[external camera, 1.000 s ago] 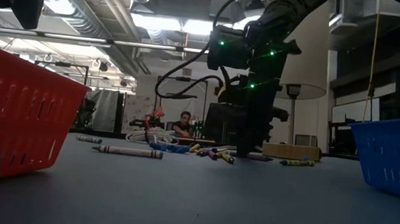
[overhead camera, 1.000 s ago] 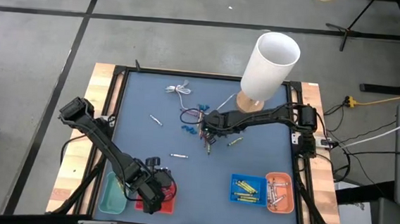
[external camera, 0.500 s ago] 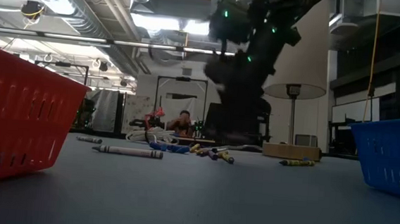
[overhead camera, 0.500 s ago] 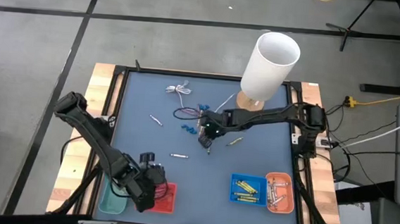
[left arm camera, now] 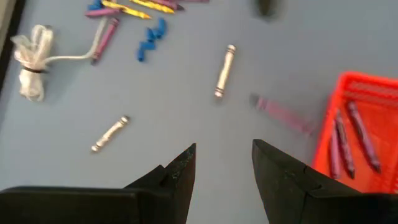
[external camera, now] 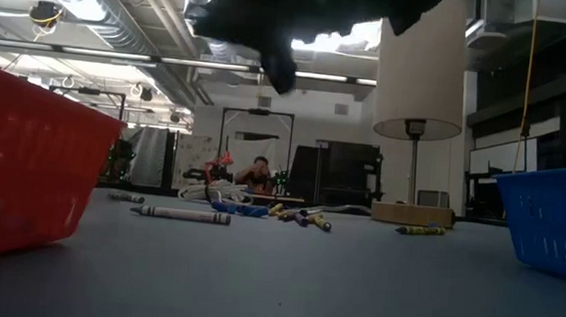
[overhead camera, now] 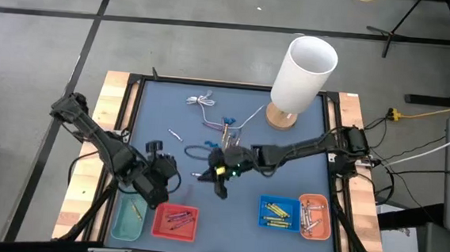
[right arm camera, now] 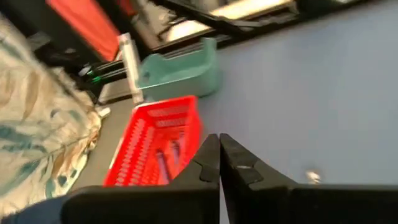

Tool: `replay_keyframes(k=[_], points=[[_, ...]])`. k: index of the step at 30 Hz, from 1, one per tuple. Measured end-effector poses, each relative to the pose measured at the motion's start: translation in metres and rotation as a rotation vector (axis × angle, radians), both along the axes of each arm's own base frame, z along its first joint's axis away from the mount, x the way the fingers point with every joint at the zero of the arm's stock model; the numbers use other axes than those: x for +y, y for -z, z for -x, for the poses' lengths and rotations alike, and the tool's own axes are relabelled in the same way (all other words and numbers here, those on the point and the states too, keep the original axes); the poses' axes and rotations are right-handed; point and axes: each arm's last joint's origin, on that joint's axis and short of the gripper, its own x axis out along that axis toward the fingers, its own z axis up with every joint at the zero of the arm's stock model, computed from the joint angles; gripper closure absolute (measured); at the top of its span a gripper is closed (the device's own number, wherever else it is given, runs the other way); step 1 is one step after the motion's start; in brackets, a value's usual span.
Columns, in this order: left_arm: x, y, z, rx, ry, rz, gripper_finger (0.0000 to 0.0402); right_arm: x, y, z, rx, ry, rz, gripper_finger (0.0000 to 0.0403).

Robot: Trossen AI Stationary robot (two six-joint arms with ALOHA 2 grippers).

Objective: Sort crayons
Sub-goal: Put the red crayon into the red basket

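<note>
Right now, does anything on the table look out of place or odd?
Two things do not belong: a coiled white cable and a few blue bits lie among the loose crayons, near the far pile. They are not crayons, so they match no basket. Nothing looks spilled or broken.

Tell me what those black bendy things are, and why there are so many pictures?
They are two robot arms, each ending in a two-finger pincher. One picture looks down from above, one sits at table height, and one rides on each wrist. The left gripper is open and empty. The right gripper is shut; whether it holds anything cannot be seen. On the blue-grey table lie loose crayons, a red basket holding purple crayons, a teal tray, a blue tray and an orange tray.
</note>
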Motion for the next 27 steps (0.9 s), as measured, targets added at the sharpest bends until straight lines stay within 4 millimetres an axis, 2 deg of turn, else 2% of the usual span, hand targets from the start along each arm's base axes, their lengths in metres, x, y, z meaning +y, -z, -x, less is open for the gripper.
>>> replay_keyframes(k=[4, 6, 12, 15, 20, 24, 27], points=[[0.019, -0.010, 0.002, -0.025, -0.015, 0.001, 0.0260, 0.023, 0.002, -0.001, -0.097, -0.069, 0.077, 0.0403], [0.029, -0.014, 0.004, -0.038, -0.034, 0.003, 0.0260, 0.030, 0.004, 0.001, -0.089, -0.064, 0.113, 0.0402], [0.044, -0.007, 0.003, -0.036, -0.171, 0.047, 0.0260, 0.026, 0.011, 0.003, -0.023, 0.016, 0.192, 0.0402], [0.048, 0.011, 0.005, 0.026, -0.267, 0.104, 0.0260, 0.021, 0.012, 0.002, -0.018, 0.020, 0.204, 0.0402], [0.057, 0.057, 0.017, 0.260, -0.370, 0.197, 0.0260, 0.016, 0.013, 0.002, 0.001, 0.024, 0.219, 0.0401], [0.071, 0.087, 0.028, 0.390, -0.467, 0.217, 0.0260, 0.016, 0.014, 0.002, 0.004, 0.024, 0.221, 0.0401], [0.085, 0.102, 0.034, 0.453, -0.513, 0.236, 0.0260, 0.016, 0.013, 0.002, 0.001, 0.023, 0.220, 0.0400]])
